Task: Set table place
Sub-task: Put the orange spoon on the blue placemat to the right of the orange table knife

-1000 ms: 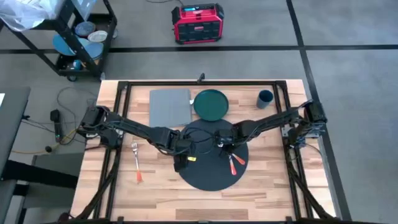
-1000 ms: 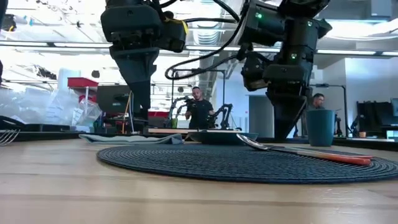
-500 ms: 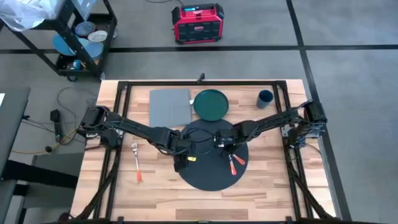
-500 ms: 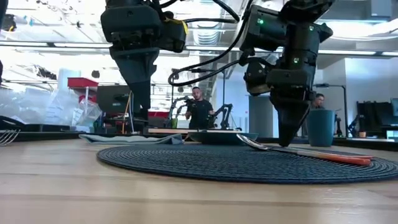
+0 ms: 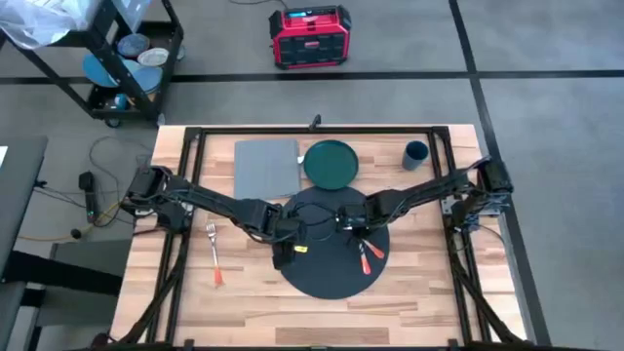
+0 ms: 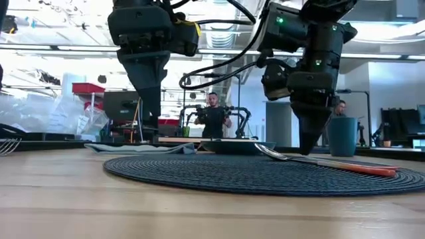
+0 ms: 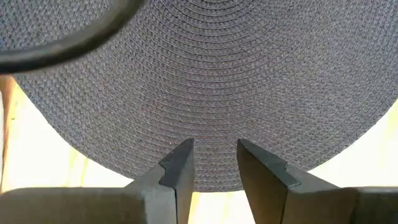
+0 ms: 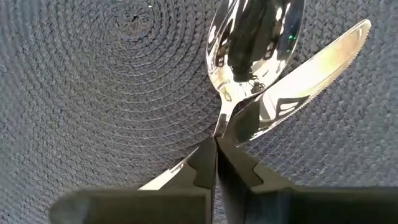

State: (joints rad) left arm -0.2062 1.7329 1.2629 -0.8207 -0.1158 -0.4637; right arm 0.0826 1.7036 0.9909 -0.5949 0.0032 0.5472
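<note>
Placemat (image 5: 330, 249) centred as base | our right gripper (image 8: 216, 163) pinched shut at spoon (image 8: 249, 43) neck, probably nudging it aside | left gripper (image 7: 214, 163) slightly parted, empty

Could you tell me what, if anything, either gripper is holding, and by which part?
Neither holds anything: the left gripper hangs open over the placemat; the right gripper is shut empty above the spoon.

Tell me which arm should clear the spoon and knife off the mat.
Right, probably. The right gripper is already down at the spoon and knife on the mat. The left gripper hovers over the mat's opposite side, nothing between its fingers.
</note>
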